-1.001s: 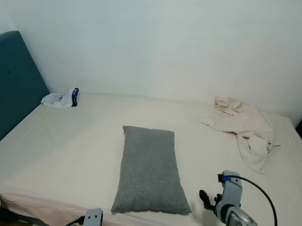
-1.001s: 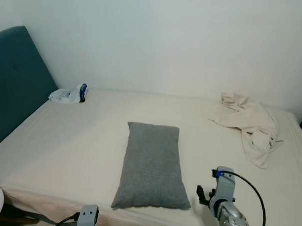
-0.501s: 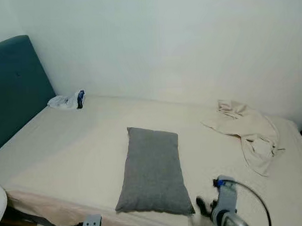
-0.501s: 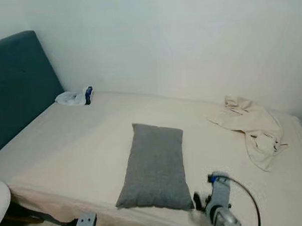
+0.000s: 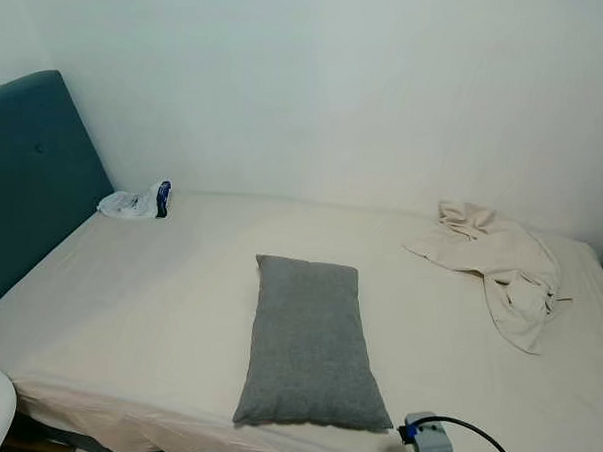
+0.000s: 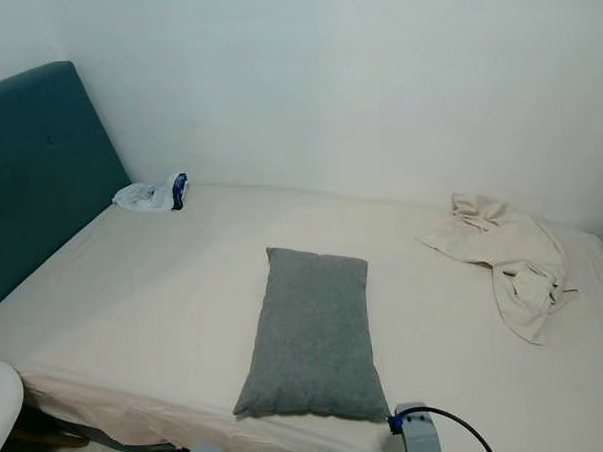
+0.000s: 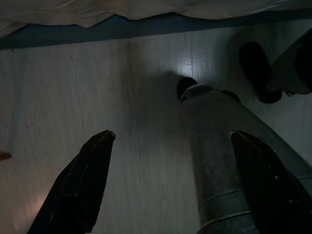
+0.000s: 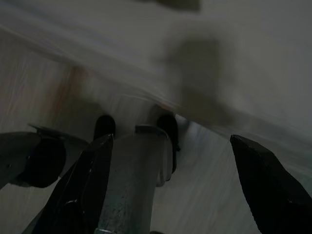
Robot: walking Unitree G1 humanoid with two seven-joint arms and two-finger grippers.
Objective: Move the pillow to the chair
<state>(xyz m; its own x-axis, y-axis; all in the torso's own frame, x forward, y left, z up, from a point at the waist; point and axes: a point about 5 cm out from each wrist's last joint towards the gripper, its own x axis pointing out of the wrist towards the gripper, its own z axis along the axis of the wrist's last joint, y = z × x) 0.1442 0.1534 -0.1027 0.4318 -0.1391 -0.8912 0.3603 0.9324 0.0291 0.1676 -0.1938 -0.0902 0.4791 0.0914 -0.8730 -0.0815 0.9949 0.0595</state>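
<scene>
Head views: bright, evenly lit, sharp; soft and diffuse, no glare on the wall [image 5: 375,83].
Bed [image 5: 134,293]: pale sheet evenly bright; faint shading along the near edge of the bed.
Pillow [image 5: 307,341]: crisp weave; thin soft shadow just beside the pillow's near end.
Crumpled cloth [image 5: 499,267]: shallow shadows in the folds, in focus.
Headboard [image 5: 24,178]: dark teal, unlit look, no sheen.
Left wrist view: dim, sharp enough; small bright glare patch on the floor [image 7: 146,146]; fingers [image 7: 78,187] as black silhouettes.
Right wrist view: dim, heavily motion-blurred, smeared streaks; fingers [image 8: 265,180] dark, sharp-edged.
</scene>
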